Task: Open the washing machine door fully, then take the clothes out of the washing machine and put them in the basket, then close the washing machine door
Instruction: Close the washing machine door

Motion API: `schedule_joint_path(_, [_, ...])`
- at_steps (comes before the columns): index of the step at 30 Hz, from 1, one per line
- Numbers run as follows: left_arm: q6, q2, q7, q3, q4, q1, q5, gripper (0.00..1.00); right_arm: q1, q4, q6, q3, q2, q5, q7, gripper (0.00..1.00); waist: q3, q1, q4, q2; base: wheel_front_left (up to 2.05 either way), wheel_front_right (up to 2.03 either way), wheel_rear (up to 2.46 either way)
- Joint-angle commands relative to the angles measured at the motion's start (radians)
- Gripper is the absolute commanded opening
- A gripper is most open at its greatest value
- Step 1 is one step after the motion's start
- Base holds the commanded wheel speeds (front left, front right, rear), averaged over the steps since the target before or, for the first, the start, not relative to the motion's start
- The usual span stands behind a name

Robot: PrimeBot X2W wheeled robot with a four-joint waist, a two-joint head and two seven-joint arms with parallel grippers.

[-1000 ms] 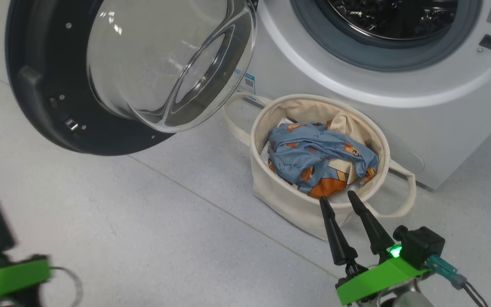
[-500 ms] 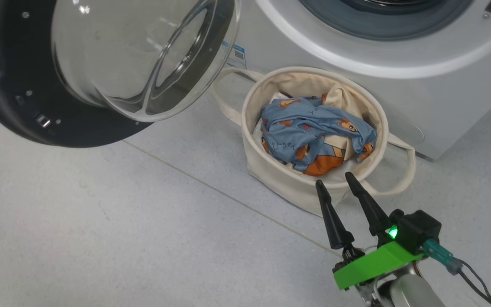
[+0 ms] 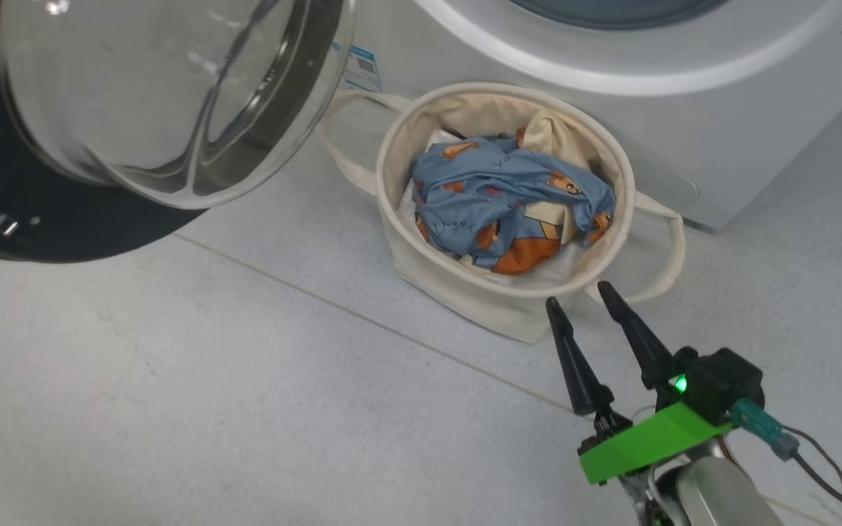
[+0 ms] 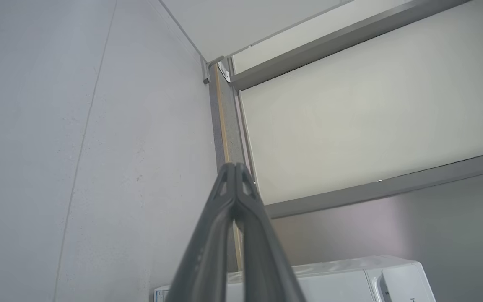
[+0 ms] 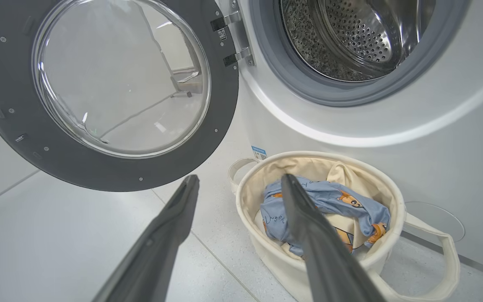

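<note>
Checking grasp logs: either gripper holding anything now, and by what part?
Nothing. Right gripper: jaws apart, empty, near the basket. Left gripper: jaws shut on nothing.

One washing machine [image 5: 434, 147], one door [image 5: 99, 174], one basket [image 5: 317, 155] with two handles [image 5: 454, 256], one heap of clothes [image 5: 350, 205].

Head cam swung, so the whole scene slid up and left in frame; that's us moving, not the things. Our right gripper [image 3: 577, 292] with two long dark fingers backed off the round cream canvas basket [image 3: 450, 285]: tips overlapped its near rim before, now they're short of it, over the outer wall. Our left gripper [image 4: 235, 166], at the head view's lower left a second ago, now aims about level across the grey floor.
</note>
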Motion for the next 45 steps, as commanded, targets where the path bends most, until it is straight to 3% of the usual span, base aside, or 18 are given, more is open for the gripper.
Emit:
schedule_joint_path(1, [0.004,0.093,0.013,0.029,-0.019,-0.038,-0.016,0.00,-0.027,-0.040,0.000,0.025,-0.002,-0.005,-0.012,1.00,0.023,0.0000,-0.021,0.0000,0.00,0.00,0.00])
schedule_joint_path(13, [-0.017,0.053,0.197,-0.062,0.021,-0.107,-0.075,0.00,-0.055,-0.052,0.000,0.016,-0.011,-0.004,-0.012,1.00,0.076,0.0000,-0.062,0.0000,0.00,0.00,0.00])
schedule_joint_path(35, [0.077,-0.017,0.386,-0.102,-0.112,-0.042,-0.134,0.00,-0.065,-0.037,0.000,0.028,-0.009,-0.009,-0.012,1.00,0.055,0.0000,-0.077,0.0000,0.00,0.00,0.00])
schedule_joint_path(37, [0.050,-0.055,0.362,-0.116,-0.102,-0.045,-0.127,0.00,-0.072,-0.040,0.000,0.029,-0.008,-0.012,-0.012,1.00,0.060,0.0000,-0.080,0.0000,0.00,0.00,0.00])
schedule_joint_path(39, [-0.023,-0.106,0.316,-0.153,-0.039,-0.068,-0.102,0.00,-0.081,-0.044,0.000,0.028,-0.006,-0.013,-0.012,1.00,0.066,0.0000,-0.085,0.0000,0.00,0.00,0.00])
schedule_joint_path(45, [-0.126,-0.113,0.315,-0.215,0.105,-0.120,-0.064,0.00,-0.085,-0.038,0.000,0.028,0.002,-0.005,-0.012,1.00,0.054,0.0000,-0.092,0.0000,0.00,0.00,0.00])
